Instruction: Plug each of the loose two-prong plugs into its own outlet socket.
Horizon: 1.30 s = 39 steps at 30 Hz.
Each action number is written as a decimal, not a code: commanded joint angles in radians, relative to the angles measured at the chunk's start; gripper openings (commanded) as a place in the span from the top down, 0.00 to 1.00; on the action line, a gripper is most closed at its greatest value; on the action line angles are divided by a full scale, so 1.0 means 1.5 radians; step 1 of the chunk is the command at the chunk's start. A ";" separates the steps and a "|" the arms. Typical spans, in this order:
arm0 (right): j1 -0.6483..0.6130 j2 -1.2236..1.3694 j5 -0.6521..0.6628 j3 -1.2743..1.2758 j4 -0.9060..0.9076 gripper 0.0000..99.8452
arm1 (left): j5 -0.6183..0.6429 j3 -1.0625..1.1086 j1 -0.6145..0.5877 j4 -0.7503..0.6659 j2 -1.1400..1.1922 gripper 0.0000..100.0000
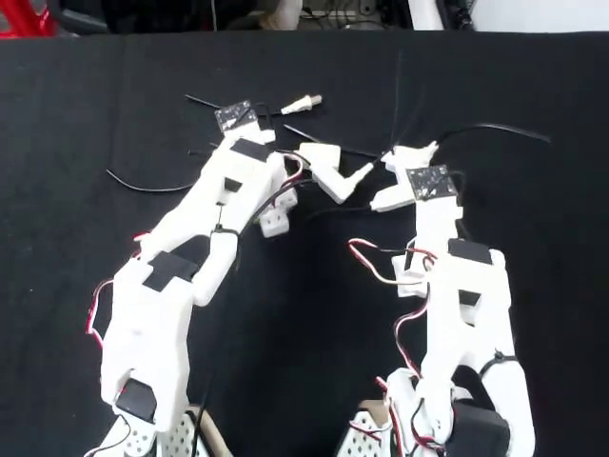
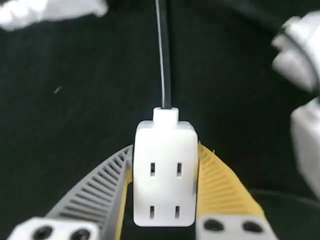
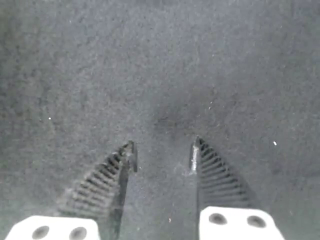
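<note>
My left gripper (image 2: 165, 150) is shut on a white outlet block (image 2: 165, 175), which sits between a grey ribbed finger (image 2: 100, 190) and a yellow one (image 2: 220, 185). The block's two pairs of slots face the camera, and a black cable (image 2: 164, 60) leaves its far end. My right gripper (image 3: 162, 155) stands open just above the black cloth with nothing between its fingers. From above, the left arm (image 1: 238, 181) ends at the middle back of the table and the right gripper (image 1: 400, 176) is to its right. A loose white plug (image 1: 303, 102) lies behind the left wrist.
A black cloth (image 1: 76, 190) covers the table. Thin black cables (image 1: 504, 129) trail across its back half. A small white block (image 1: 274, 221) and an angular white piece (image 1: 328, 169) lie close to the left arm's end. Blurred white shapes (image 2: 300, 55) stand beside the held block.
</note>
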 commanded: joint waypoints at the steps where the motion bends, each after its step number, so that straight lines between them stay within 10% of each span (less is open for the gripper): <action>1: 0.007 -0.015 0.001 -0.003 -0.008 0.83 | -0.011 -0.057 0.011 0.117 -0.008 0.97; 10: 0.007 -0.014 0.000 -0.002 -0.009 0.83 | -0.060 -0.074 0.004 0.291 -0.155 0.97; 39: -0.018 -0.013 -0.004 0.009 -0.010 0.83 | -0.485 0.602 -0.329 0.226 -0.811 0.97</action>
